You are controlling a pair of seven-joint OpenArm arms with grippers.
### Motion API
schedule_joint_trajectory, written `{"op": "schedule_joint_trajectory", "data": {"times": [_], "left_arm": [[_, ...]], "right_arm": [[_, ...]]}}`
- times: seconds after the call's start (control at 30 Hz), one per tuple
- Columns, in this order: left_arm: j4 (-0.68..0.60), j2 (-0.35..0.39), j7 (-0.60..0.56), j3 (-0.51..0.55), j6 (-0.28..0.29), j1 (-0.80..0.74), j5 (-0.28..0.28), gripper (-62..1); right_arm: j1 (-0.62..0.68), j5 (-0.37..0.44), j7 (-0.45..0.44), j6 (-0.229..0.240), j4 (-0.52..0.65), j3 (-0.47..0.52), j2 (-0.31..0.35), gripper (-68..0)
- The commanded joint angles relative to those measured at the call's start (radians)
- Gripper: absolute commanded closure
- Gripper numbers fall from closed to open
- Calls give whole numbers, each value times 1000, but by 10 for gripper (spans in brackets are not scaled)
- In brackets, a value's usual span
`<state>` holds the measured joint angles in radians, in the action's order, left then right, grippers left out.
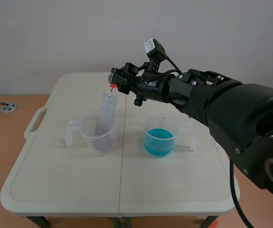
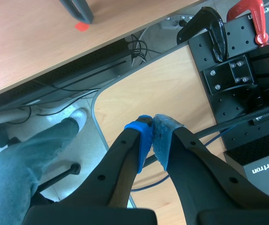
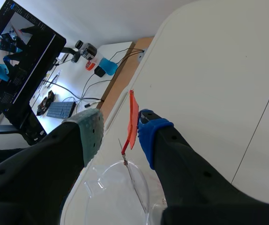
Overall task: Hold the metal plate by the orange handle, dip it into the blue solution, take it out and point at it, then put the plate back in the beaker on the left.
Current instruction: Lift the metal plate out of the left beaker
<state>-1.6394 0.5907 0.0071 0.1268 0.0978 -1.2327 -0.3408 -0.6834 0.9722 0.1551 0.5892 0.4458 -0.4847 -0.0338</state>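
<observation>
Beige folding table point(image 1: 55, 180) under a pale wall point(image 1: 41, 33); on it we are seeing the metal plate point(image 1: 106, 114) standing tilted in the clear left beaker point(image 1: 100, 137), lower end inside, upper end leaning toward the right arm. The orange handle point(image 1: 112, 90) is sticking up from the plate's top. The right beaker point(image 1: 159, 135) is sitting near the left one, apart from it, holding the blue solution point(image 1: 158, 141).

The right arm is coming in from the right, raised over the table and reaching past the middle, with the right gripper point(image 1: 116, 81) hanging at the handle above the left beaker. The scene view is not showing us the gap between the fingers; the right wrist view is. There the fingers are closing with the handle point(image 3: 133, 119) between them, just beside the blue pad point(image 3: 149, 133) and well clear of the grey-green pad point(image 3: 91, 129). We cannot tell whether the handle is touching the blue pad; nothing is being clamped.

Only the left wrist view is showing us the left gripper point(image 2: 152, 126): fingers closed, pads meeting, holding nothing. It is pointing down over a wooden surface point(image 2: 172, 93), with a person's leg point(image 2: 17, 159) in jeans to one side and a black perforated board point(image 2: 228, 70) with a red clamp point(image 2: 251, 14) to the other.
</observation>
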Motion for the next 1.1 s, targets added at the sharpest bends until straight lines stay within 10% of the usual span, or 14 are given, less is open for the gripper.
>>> {"op": "schedule_joint_trajectory", "data": {"times": [0.0,0.5,0.7,1.07], "left_arm": [[-6,6,-9,-5,2,-8,-3,-18],[-6,9,-10,-5,3,-8,-3,-18],[-6,9,-10,-5,3,-8,-3,-18],[-6,9,-10,-5,3,-8,-3,-18]], "right_arm": [[-31,10,-16,11,30,1,-5,-130],[-31,27,-21,16,30,1,-5,-13],[-31,27,-28,153,30,1,-10,-13],[-30,-27,-2,156,58,-2,-11,-13]]}}
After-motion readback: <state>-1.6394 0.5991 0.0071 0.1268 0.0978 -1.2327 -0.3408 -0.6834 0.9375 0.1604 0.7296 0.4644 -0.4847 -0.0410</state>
